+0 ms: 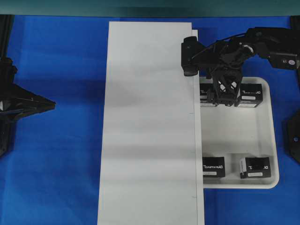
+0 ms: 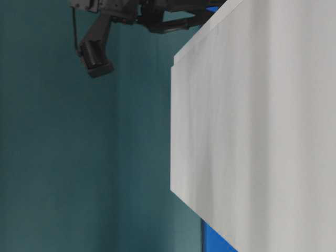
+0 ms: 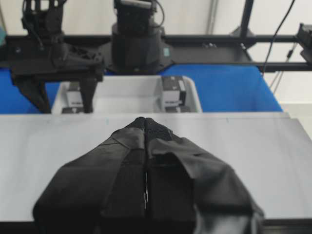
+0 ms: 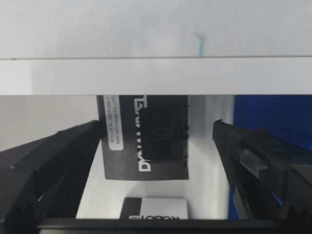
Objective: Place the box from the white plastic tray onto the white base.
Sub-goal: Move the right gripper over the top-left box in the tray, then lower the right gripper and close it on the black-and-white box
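Between open jaws, box point(image 4: 146, 138) lying flat, lettering sideways

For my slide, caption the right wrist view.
Open right gripper fingers straddling a small black cardboard box in the white plastic tray, beside the flat white base.

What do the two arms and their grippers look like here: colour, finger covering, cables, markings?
Both arms are black. The left gripper has tapered fingers wrapped in textured black tape. The right gripper has black, ridged fingers; its arm carries thin black cables, a boxy black camera housing and a small white label.
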`<action>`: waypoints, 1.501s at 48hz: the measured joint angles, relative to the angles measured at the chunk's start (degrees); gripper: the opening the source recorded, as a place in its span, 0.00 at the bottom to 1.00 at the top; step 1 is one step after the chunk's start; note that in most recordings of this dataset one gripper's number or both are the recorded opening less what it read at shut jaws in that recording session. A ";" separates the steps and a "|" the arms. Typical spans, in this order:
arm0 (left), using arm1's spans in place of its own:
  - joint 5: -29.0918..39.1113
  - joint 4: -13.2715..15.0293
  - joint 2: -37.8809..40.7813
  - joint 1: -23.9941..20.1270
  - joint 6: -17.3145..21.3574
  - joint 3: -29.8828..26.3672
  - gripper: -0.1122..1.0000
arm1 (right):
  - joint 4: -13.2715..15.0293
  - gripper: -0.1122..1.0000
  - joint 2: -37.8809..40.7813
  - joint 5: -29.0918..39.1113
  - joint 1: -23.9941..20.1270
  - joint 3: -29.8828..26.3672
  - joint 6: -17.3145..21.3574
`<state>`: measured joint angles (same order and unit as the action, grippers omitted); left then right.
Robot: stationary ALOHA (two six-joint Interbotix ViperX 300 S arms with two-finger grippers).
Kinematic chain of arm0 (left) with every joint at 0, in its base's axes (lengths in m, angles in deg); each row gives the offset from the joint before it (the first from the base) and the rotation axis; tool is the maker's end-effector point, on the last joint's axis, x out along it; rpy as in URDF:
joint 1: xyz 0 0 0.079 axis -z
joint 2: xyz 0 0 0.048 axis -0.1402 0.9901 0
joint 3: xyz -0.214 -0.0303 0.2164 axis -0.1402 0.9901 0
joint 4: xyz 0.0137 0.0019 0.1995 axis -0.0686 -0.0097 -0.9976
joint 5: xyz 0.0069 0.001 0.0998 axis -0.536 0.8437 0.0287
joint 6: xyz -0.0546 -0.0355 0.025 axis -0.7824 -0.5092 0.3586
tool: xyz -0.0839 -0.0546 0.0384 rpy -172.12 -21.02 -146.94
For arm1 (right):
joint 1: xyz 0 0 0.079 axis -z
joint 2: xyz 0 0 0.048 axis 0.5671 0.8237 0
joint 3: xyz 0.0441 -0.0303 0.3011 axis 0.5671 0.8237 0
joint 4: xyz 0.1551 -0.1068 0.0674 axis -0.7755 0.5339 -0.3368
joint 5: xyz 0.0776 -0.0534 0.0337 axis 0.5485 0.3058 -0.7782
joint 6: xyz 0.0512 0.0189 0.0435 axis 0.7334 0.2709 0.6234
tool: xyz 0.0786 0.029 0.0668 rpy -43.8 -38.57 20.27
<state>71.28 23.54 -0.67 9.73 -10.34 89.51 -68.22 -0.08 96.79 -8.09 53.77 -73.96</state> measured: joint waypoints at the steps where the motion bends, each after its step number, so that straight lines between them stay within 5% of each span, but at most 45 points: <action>1: 0.00 0.00 0.00 0.00 0.00 -0.09 0.03 | 0.00 1.00 0.00 -0.09 0.00 0.09 0.00; 72: 0.00 0.00 0.00 0.00 0.00 0.00 0.03 | -0.18 1.00 2.72 -4.66 -2.11 2.20 0.70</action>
<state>71.28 23.54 -0.67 9.73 -10.34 89.51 -68.40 2.65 92.13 -10.20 55.97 -73.26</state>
